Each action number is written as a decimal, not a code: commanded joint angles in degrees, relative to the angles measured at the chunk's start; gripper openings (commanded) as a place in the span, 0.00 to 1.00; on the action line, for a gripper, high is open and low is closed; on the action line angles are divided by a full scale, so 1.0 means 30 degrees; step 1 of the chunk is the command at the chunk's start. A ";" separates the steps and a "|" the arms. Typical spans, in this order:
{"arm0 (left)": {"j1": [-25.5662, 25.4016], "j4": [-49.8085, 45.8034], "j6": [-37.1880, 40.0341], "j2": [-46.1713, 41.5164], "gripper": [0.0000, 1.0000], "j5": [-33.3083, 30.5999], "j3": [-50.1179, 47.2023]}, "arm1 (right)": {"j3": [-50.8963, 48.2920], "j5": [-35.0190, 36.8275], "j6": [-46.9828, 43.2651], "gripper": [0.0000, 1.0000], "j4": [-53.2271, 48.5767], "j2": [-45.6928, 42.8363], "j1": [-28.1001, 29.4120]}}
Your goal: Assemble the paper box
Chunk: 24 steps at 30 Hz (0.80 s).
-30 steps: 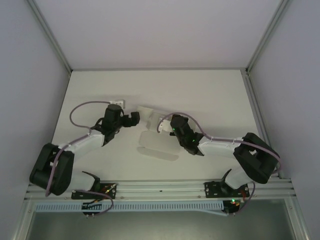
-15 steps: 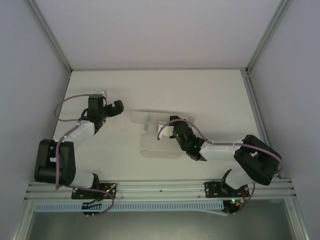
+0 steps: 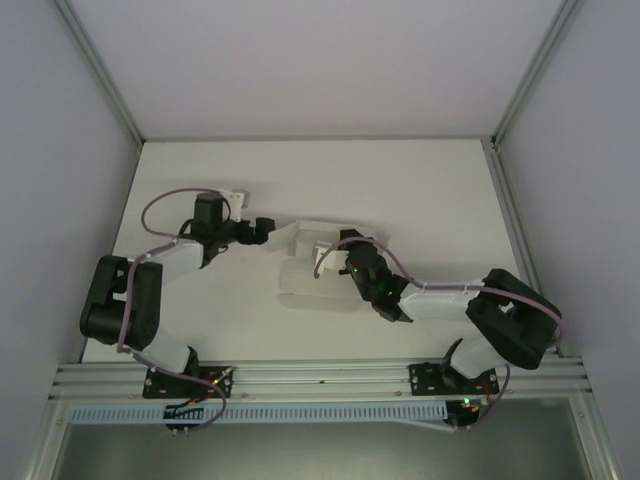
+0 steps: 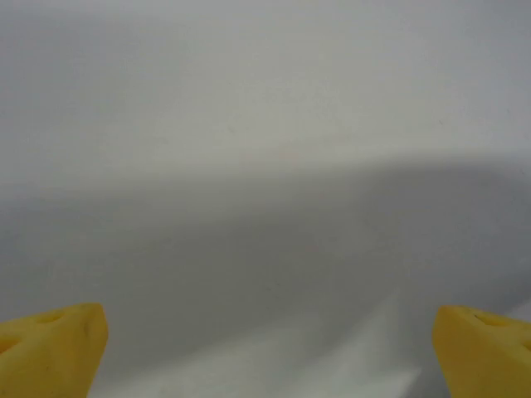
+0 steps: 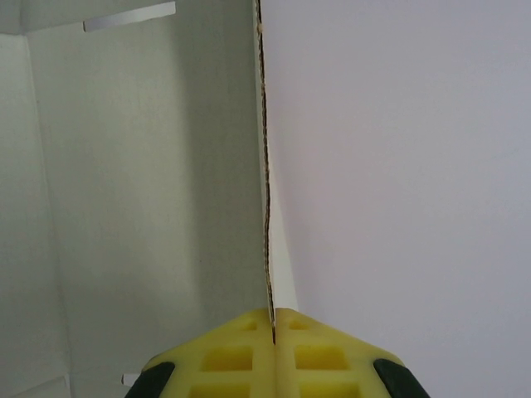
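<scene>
Near the middle of the table (image 3: 430,190), the paper box (image 3: 312,288) lies partly unfolded, with one panel standing on edge. The right gripper (image 5: 273,319) pinches that panel's rim between its yellow pads (image 5: 236,342). Just beyond, the left gripper (image 3: 262,229) sits close to the box's far-left corner, jaws wide apart.

- Table (image 3: 400,180): flat white surface filling the middle of the top external frame, bare across its upper and right areas.
- Paper box (image 3: 312,292): white paperboard, partly unfolded, at frame centre. Its lower panel rests on the surface and its upper flaps are raised.
- Rail (image 3: 320,376): metal, running along the table's lower edge.
</scene>
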 commanded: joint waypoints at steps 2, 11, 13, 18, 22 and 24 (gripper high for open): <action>-0.1045 0.0425 0.1615 -0.0995 1.00 0.0839 -0.0604 | 0.0262 0.0403 0.0138 0.00 0.0531 0.0319 0.0119; -0.2284 0.1548 0.1462 -0.1770 1.00 0.0224 -0.2484 | 0.0614 0.0751 -0.0169 0.00 -0.0769 0.0377 0.0145; -0.2500 0.2383 0.1136 -0.1927 0.99 0.0180 -0.3107 | 0.0580 0.0834 -0.0356 0.00 -0.1052 0.0437 0.0164; -0.3056 0.4357 0.1176 -0.2736 0.98 0.0537 -0.4688 | 0.0238 0.1730 -0.1593 0.00 -0.0982 0.0957 0.0324; -0.3624 0.6158 0.1616 -0.2419 0.95 0.1849 -0.5174 | 0.0153 0.2055 -0.1721 0.00 -0.0930 0.1437 0.0635; -0.3931 0.6429 0.1874 -0.2191 0.92 0.2073 -0.5254 | 0.0029 0.2201 -0.1904 0.00 -0.0732 0.1628 0.0863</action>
